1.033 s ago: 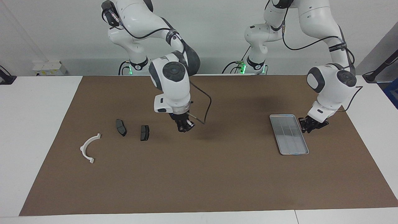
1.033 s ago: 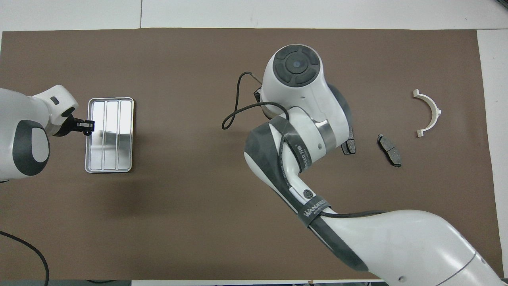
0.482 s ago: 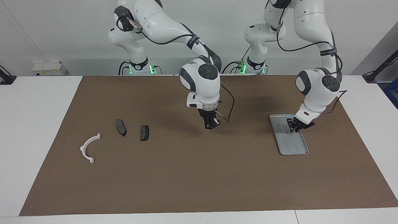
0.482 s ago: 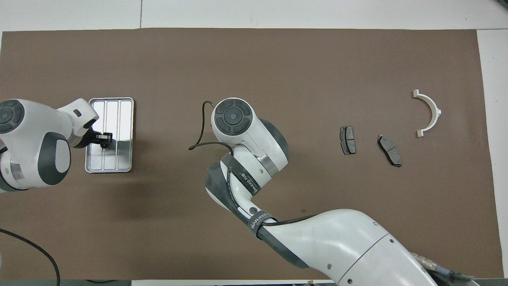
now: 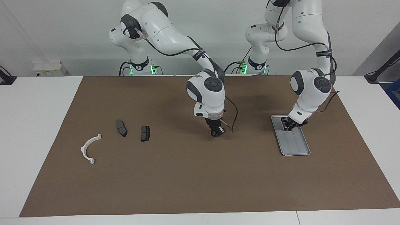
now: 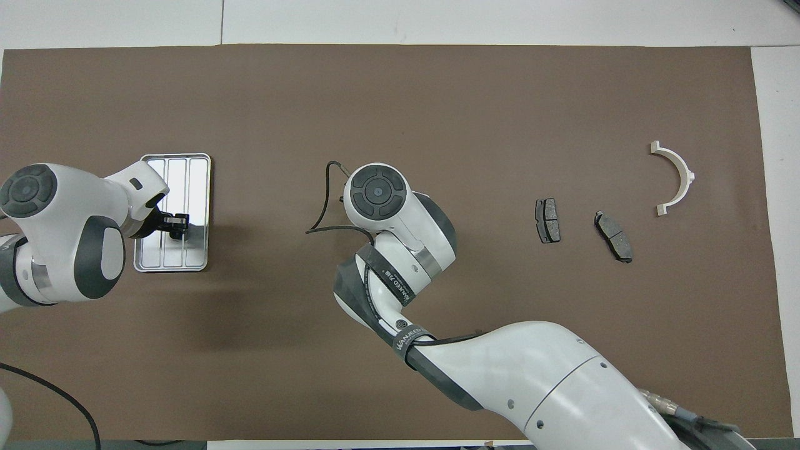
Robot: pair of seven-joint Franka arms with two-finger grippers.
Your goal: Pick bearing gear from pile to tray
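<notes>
Left claw [image 5: 290, 124] hangs over the ribbed silver-grey metal tray [image 5: 297, 147]; right claw [image 5: 217, 132] over bare brown worktop [image 5: 187, 175]; neither's finger state is discernible.

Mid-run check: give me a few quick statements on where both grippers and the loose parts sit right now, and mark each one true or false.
1. The left gripper is over the tray. True.
2. The right gripper hangs over the two brake pads. False: it is over bare mat at mid-table, between pads and tray.
3. The white bracket lies in the tray. False: it lies on the mat at the right arm's end.
4. The brake pads lie apart, not touching. True.
5. The bracket lies farther from the robots than the pads. True.
</notes>
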